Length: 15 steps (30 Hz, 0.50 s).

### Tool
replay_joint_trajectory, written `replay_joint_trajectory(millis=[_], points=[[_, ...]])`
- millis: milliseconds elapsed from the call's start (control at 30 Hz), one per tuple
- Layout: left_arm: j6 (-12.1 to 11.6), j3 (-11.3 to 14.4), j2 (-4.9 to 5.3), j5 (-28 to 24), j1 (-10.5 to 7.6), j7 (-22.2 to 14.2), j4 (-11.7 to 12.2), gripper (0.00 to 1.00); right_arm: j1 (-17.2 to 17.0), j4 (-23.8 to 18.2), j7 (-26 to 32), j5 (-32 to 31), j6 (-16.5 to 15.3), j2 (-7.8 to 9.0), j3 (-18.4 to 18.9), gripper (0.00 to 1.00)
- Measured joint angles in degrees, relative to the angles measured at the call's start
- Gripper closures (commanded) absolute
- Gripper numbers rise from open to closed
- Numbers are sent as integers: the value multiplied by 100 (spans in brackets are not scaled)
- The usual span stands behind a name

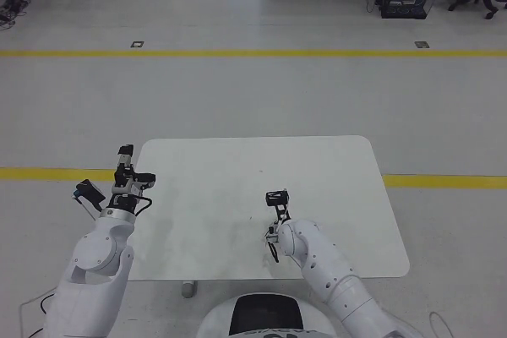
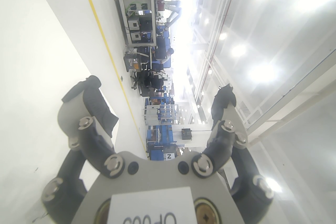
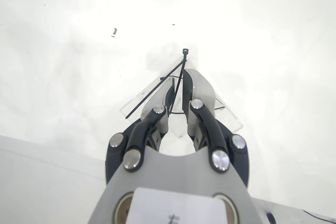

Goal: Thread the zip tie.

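- Since the zip tie sits in the right gripper, whose fingers are drawn narrow onto the strap, the coming move turns on how the tie lies to that hand. The head pokes out just past the fingertips and one run of strap passes back between the fingers. A second run slants from the head back toward the wrist and ends free beside one finger.
- The tie is therefore bent near its head rather than lying straight (whether the tail has already entered the head is too fine to tell).
- A clear plastic plate lies beneath the gripper and the tie, and I cannot tell whether the tie touches it.
- The left gripper is spread wide and holds nothing. It points out at the room rather than down at the table.
- From above, the left gripper is at the table's left edge, well apart from the right gripper, which is over the table toward its near side.
- The right arm is plainly the nearer one (it has the tie already). In my judgement the left would have to cross toward it and turn onto the free tail, which looks like the reachable end.
- The top view gives the spacing between the two arms, but the tie is too small to tell there. The right wrist view gives the tie's axis and bend, and the left wrist view settles how wide its own fingers stand.
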Motion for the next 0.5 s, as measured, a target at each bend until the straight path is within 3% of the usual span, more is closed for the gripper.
replay_joint_trajectory(millis=[67,300,500], points=[[0,0,0,0,0,0,0,0,0,22,-20,-12,0,-12,13,100],[0,0,0,0,0,0,0,0,-25,-5,-116,-82,0,-36,12,100],[0,0,0,0,0,0,0,0,-217,-505,2,-256,-3,20,78,100]])
